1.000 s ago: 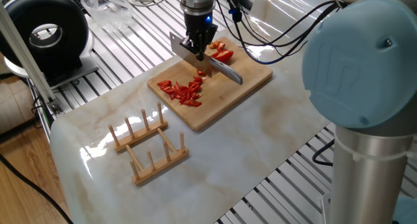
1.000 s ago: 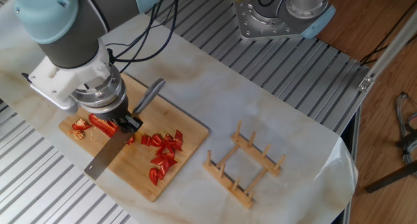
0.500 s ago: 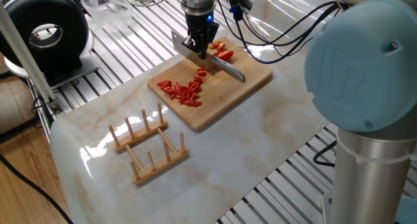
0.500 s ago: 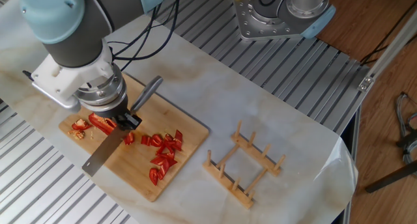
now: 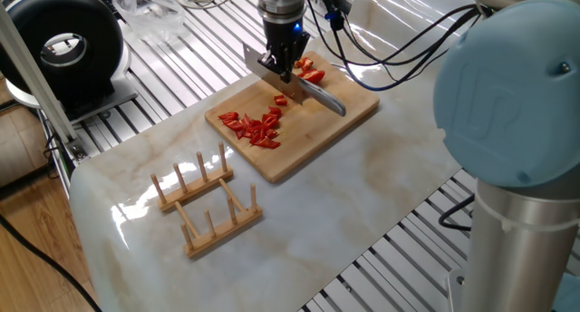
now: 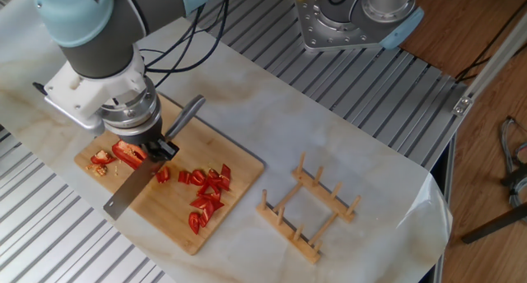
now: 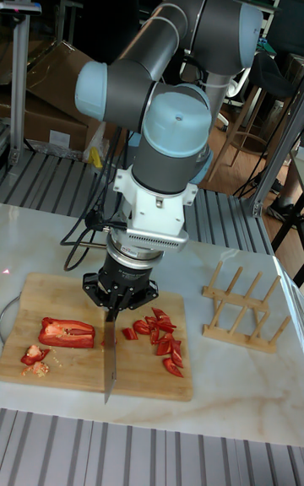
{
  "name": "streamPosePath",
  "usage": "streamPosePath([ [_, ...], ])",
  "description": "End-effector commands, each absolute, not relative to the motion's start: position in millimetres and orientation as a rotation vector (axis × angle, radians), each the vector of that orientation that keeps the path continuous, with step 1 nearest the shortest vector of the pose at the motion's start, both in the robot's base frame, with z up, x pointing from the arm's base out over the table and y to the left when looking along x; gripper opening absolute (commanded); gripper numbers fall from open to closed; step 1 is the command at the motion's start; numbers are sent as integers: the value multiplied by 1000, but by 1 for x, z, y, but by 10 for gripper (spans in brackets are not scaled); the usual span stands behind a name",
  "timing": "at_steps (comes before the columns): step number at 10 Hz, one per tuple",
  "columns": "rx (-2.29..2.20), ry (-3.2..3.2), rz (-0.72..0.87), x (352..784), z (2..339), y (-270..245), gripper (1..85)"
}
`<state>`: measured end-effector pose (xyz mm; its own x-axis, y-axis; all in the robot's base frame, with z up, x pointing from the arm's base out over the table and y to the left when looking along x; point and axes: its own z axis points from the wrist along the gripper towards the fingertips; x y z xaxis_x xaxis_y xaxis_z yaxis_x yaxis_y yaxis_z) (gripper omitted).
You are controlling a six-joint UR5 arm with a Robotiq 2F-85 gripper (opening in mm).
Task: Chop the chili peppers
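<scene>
Nearest in the tall fixed view, a wooden cutting board (image 7: 76, 368) on the marble table (image 7: 236, 385), with a knife (image 7: 108, 359) standing blade-down across it, tip toward the near edge. Left of the blade, one long uncut red half of the chili peppers (image 7: 66, 332), with a few small scraps (image 7: 34, 357) just beside it nearer the board's left end. Right of the blade, a scatter of cut red bits (image 7: 165, 342), one piece lying just beside the blade. Above the board, the gripper (image 7: 124, 288), jaws closed narrowly on the knife's spine or handle end, pointing straight down; exact contact between fingers and knife hidden by the wrist. In the other fixed view, blade (image 6: 129, 192) angled low over the board, grey handle (image 6: 188, 116) sticking out behind the gripper (image 6: 154, 150). Farther right on the table, a wooden peg rack (image 7: 241, 309), well apart from the board. Behind it all, the grey-and-blue arm (image 7: 173, 127).
</scene>
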<state>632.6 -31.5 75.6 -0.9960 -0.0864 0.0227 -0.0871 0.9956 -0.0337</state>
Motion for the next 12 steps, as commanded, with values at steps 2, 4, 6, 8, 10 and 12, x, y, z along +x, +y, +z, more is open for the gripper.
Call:
streamPosePath([
  [2, 119, -3133, 29, 629, 73, -26, 13],
  [4, 114, -3133, -11, 629, 74, -15, 13],
  [6, 114, -3134, -31, 630, 74, -7, 13],
  [8, 117, -3130, -40, 630, 78, 5, 13],
  [10, 100, -3137, -38, 631, 73, 15, 13],
  [12, 88, -3143, -52, 632, 70, 24, 13],
])
